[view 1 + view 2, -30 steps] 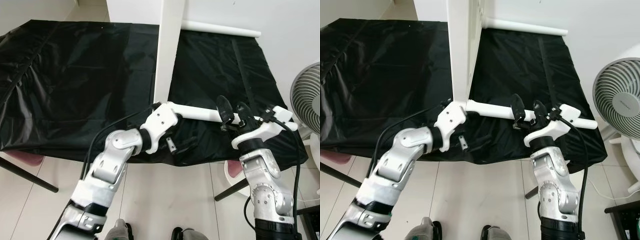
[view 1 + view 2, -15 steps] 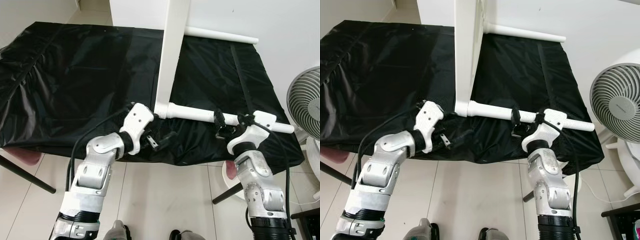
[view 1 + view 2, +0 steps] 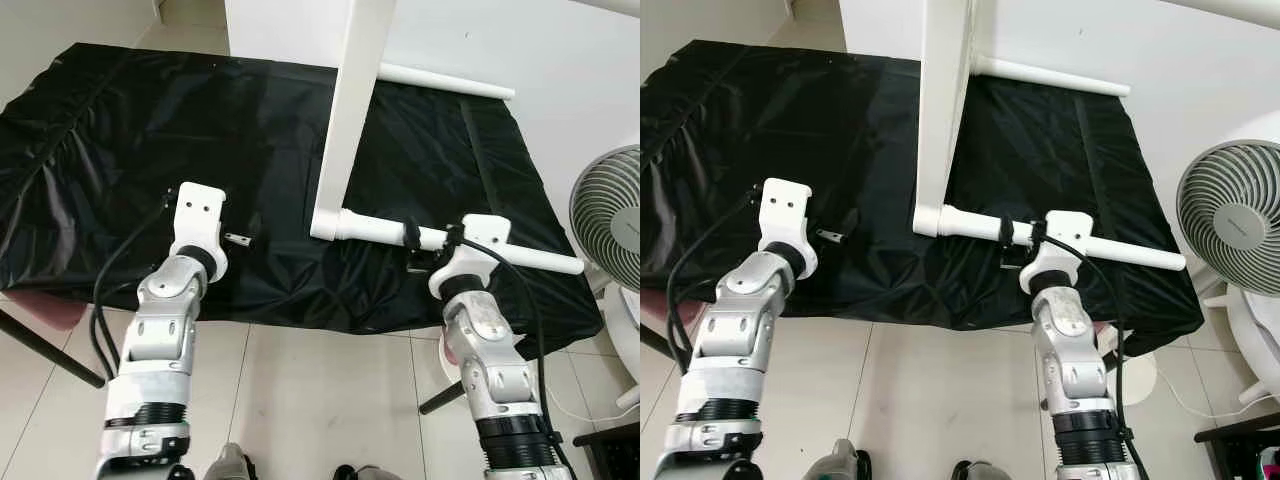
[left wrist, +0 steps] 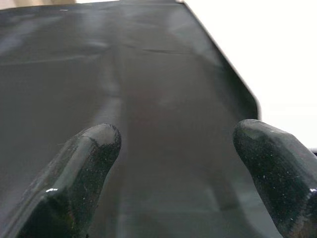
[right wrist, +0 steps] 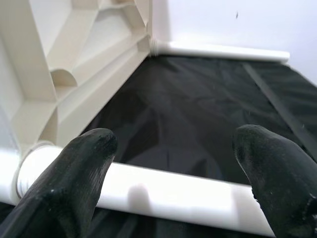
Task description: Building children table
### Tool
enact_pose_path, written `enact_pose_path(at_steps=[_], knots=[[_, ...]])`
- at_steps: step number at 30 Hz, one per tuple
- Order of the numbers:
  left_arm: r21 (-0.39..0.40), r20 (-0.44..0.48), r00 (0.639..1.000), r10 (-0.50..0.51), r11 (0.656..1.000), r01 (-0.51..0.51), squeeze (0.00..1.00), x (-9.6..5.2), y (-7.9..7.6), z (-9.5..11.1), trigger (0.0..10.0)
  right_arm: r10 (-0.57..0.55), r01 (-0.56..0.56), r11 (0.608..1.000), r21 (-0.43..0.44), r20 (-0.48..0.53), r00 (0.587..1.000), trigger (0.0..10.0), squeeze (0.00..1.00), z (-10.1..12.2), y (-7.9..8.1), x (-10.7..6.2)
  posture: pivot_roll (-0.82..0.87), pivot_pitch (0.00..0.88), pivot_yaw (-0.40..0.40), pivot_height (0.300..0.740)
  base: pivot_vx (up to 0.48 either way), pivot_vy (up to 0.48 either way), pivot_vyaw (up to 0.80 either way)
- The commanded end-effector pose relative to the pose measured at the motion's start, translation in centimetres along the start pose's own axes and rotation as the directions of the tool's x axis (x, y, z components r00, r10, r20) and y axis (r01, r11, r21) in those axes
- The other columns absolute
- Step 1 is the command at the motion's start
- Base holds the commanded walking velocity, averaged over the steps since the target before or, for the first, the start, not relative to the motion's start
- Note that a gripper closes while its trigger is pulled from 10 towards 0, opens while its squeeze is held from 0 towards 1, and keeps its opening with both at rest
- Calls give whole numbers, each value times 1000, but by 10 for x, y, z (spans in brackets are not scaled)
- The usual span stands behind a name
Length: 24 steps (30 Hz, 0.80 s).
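The white tabletop [image 3: 350, 110] stands on edge on the black cloth [image 3: 150, 150]. A white leg [image 3: 520, 258] lies out from its lower corner toward the right, and a second leg [image 3: 445, 82] lies along the far edge. My right gripper [image 3: 430, 238] is at the near leg, open, its fingers [image 5: 81, 168] spread along the tube without clasping it. In the right wrist view the leg [image 5: 163, 191] crosses behind both fingers, with the ribbed underside of the tabletop [image 5: 74, 59] beyond. My left gripper [image 4: 178, 163] is open over bare cloth, its wrist [image 3: 198, 215] well left of the tabletop.
The cloth-covered table ends at a front edge [image 3: 300, 320] just ahead of my arms, with tiled floor [image 3: 330, 400] below. A white fan [image 3: 610, 215] stands at the right. A pink seat [image 3: 45, 312] sits under the table's left corner.
My left arm has drawn back leftward from the leg's joint to bare cloth. My right gripper has stayed at the leg. The camera has shifted a little.
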<state>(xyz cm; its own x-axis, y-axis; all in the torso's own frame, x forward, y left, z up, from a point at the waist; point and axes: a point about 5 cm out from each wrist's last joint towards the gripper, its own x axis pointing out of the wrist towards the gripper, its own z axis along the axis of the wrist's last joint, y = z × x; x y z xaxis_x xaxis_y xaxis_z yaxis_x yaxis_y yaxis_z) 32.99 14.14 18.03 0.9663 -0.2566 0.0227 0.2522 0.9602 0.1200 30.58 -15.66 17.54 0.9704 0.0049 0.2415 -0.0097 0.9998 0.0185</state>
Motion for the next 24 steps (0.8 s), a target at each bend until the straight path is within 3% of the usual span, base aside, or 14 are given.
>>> enact_pose_path(at_steps=[1, 8, 10, 15, 19, 24], knots=[[11, 23, 999, 37, 999, -37, 0, -4, -3, -1, 10000, -3, 3, 999, -33, 0, 1000, 10000, 0, -3, -2, -1, 117, 94, -55, 740, 0, 0, 0], [-17, 87, 995, 51, 999, -49, 0, -7, -7, 1, 10000, -15, 15, 998, -66, 1, 1000, 10000, 0, -6, -4, -2, 117, 90, -51, 740, 0, 0, 0], [-111, 105, 988, 118, 988, -106, 0, -7, -7, 0, 10000, -55, 56, 996, -73, 6, 998, 10000, 0, -9, -7, -3, 115, 86, -45, 740, 0, 0, 0], [-110, 138, 962, 237, 969, -223, 0, -14, -7, -2, 10000, -155, 157, 979, -129, 21, 988, 10000, 0, -12, -12, -11, 110, 75, -36, 740, 0, 0, 0], [-73, 191, 954, 229, 973, -219, 0, -22, -15, -4, 10000, -145, 159, 969, -187, 88, 985, 10000, 0, -13, -7, -23, 111, 70, -33, 740, 0, 0, 0], [-95, 229, 951, 209, 977, -192, 0, -26, -23, -1, 10000, -119, 136, 978, -157, 115, 986, 10000, 0, -15, -2, -34, 115, 56, -26, 740, 0, 0, 0]])
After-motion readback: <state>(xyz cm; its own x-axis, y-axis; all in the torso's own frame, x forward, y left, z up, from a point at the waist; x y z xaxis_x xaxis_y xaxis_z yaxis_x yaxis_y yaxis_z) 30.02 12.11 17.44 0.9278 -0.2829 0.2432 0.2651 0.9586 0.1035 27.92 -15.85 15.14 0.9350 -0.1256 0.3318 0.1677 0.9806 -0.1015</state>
